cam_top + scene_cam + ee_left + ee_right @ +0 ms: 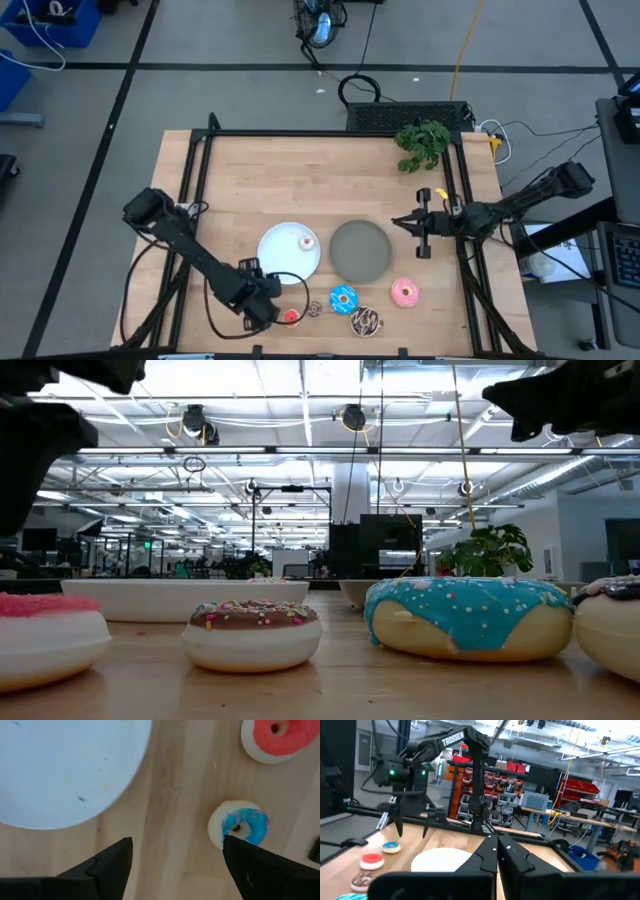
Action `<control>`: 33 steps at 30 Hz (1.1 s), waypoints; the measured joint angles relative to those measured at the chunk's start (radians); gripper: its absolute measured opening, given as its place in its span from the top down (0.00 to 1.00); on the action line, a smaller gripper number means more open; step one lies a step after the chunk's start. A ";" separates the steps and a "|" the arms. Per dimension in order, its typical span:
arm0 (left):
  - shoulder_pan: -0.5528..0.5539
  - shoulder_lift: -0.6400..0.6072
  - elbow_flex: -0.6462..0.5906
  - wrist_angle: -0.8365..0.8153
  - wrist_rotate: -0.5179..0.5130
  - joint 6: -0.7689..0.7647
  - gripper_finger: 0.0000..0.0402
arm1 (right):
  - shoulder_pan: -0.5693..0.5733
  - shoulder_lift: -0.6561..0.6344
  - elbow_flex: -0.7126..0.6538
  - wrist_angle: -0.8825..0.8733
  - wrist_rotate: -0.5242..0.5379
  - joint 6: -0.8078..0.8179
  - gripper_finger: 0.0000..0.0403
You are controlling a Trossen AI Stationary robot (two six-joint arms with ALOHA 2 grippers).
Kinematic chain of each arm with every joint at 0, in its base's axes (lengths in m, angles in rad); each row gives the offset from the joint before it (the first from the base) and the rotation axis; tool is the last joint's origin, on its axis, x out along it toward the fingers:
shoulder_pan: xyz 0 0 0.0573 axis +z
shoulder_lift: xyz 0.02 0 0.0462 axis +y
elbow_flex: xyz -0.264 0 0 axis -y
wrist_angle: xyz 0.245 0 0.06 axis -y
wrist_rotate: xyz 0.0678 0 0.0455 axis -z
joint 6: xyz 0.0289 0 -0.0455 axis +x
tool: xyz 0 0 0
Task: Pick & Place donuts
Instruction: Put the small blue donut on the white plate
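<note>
My left gripper (177, 855) hangs open, pointing down, near the table's front left (265, 300). It is above bare wood between the white plate (65, 770) and a tiny blue donut (240, 825). A tiny red donut (277, 737) lies just beyond. A tiny pale pink donut (306, 241) rests on the white plate (280, 255). Along the front edge lie a tiny brown donut (314, 308), a blue-iced donut (343, 298), a chocolate sprinkled donut (365, 321) and a pink donut (405, 292). My right gripper (402, 222) is shut and held high at the table's right, holding nothing.
A grey plate (360, 250) sits beside the white plate at the table's middle. A green plant (422, 143) stands at the far right corner. Black frame rails (195, 170) run along the table's left, far and right sides.
</note>
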 joint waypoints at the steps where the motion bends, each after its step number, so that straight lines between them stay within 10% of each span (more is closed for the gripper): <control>1: -0.001 0.004 0.000 0.005 0.012 -0.001 0.24 | 0.000 -0.018 0.000 -0.024 0.000 0.012 1.00; 33: -0.027 0.091 0.000 0.113 0.018 -0.021 0.24 | 0.000 -0.132 0.000 -0.145 -0.006 0.025 1.00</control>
